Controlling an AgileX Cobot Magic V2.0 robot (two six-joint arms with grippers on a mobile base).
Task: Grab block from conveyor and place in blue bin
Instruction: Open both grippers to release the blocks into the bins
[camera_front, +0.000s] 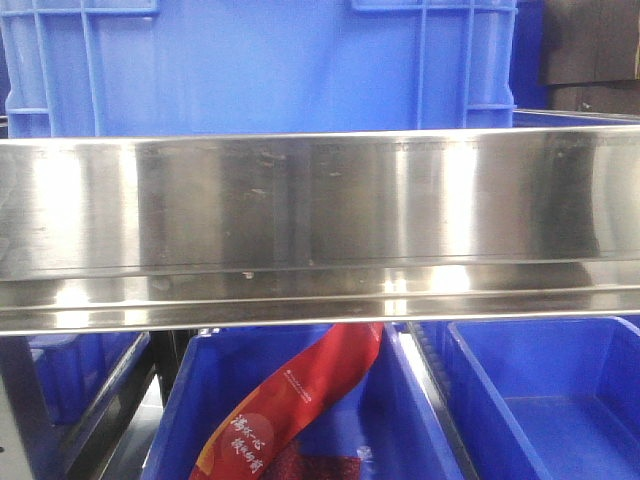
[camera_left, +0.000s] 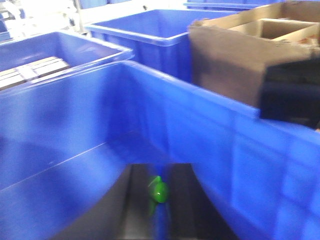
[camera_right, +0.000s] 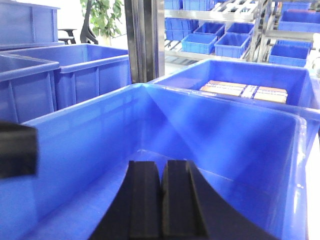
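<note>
My left gripper (camera_left: 159, 200) hangs over the inside of a blue bin (camera_left: 210, 125), its dark fingers (camera_left: 135, 200) drawn narrow around a small bright green block (camera_left: 159, 191) pinched between them; the picture there is smeared, so I cannot make out the block's shape. Beyond that bin's far wall sit a brown cardboard box (camera_left: 235, 60) to the right and more blue bins (camera_left: 150, 35) farther off. My right gripper (camera_right: 162, 200) hangs over the same blue bin (camera_right: 225, 130), fingers pressed nearly together with only a thin slit between them and nothing in them. Just behind it, a neighbouring bin (camera_right: 240, 72) holds flat orange-and-white packs (camera_right: 245, 90). In the front view a broad shiny steel rail (camera_front: 320, 220) crosses the scene, with a blue crate (camera_front: 250, 60) above it and, below, a blue bin (camera_front: 420, 420) holding a red printed strip (camera_front: 290, 410). The conveyor belt itself I cannot see.
</note>
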